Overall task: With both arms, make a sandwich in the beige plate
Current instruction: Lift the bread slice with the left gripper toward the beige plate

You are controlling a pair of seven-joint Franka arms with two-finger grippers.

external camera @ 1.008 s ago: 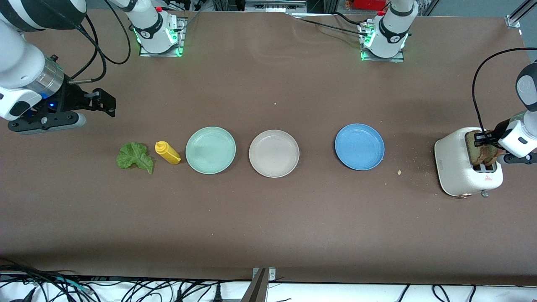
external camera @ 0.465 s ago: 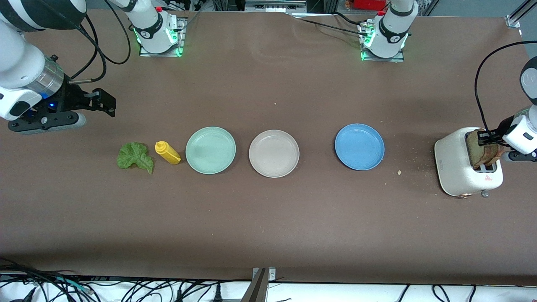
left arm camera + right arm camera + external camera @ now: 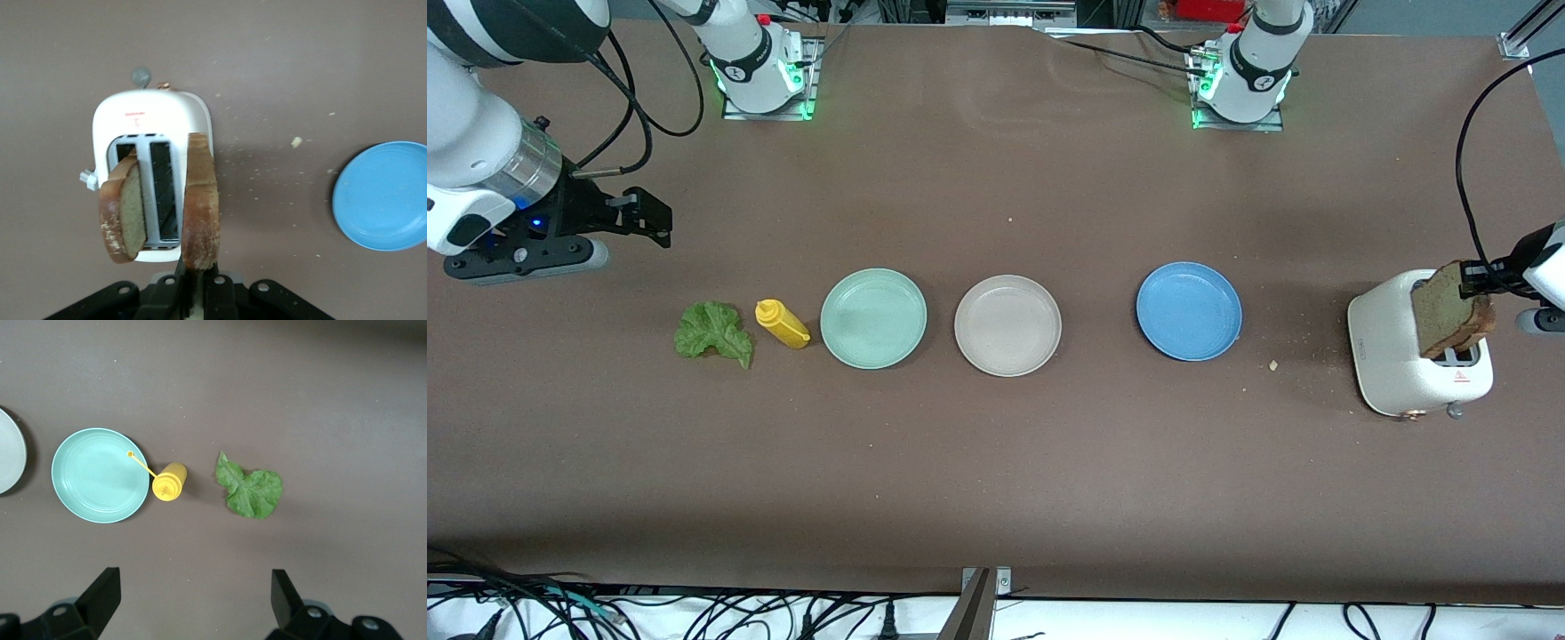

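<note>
My left gripper (image 3: pixel 1479 279) is shut on a brown bread slice (image 3: pixel 1449 311) and holds it in the air over the white toaster (image 3: pixel 1392 351). In the left wrist view the held slice (image 3: pixel 201 200) hangs edge-on from my left gripper (image 3: pixel 199 280), and a second slice (image 3: pixel 123 210) sticks out of a slot of the toaster (image 3: pixel 160 117). The beige plate (image 3: pixel 1008 324) lies bare at mid-table. A green lettuce leaf (image 3: pixel 711 331) lies toward the right arm's end. My right gripper (image 3: pixel 654 218) is open and empty over the table; in its wrist view (image 3: pixel 193 600) the lettuce (image 3: pixel 250 490) shows.
A yellow mustard bottle (image 3: pixel 783 324) lies between the lettuce and a mint green plate (image 3: pixel 873 318). A blue plate (image 3: pixel 1189 311) lies between the beige plate and the toaster. Crumbs lie on the table beside the toaster.
My left gripper has risen with the bread slice, pulling it up out of the toaster and a little toward the left arm's end. The right arm has not moved.
</note>
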